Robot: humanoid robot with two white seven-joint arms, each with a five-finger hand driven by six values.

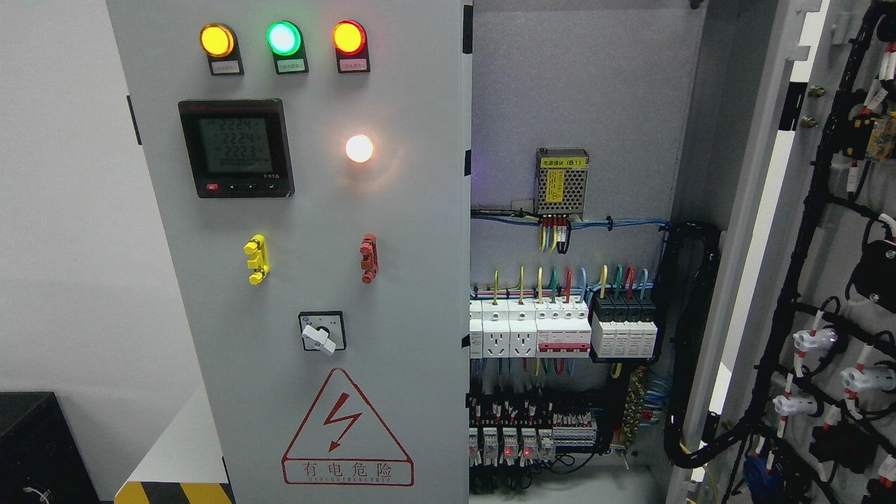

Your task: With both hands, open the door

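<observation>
Nearest, right door [826,280] hangs swung wide w/ wiring on its inner face, left door [294,266] looks shut, interior breakers [560,329] exposed behind; no robot hands in view, so grip state unknown; prob. next: reach left door's edge.

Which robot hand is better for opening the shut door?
Neither hand shows, so it's a guess: left, since the shut grey metal door stands on that side; the right-hand door already hangs open.

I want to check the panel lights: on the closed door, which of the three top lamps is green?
The middle lamp is green. The lamp to its left is amber and the one to its right is red.
</observation>
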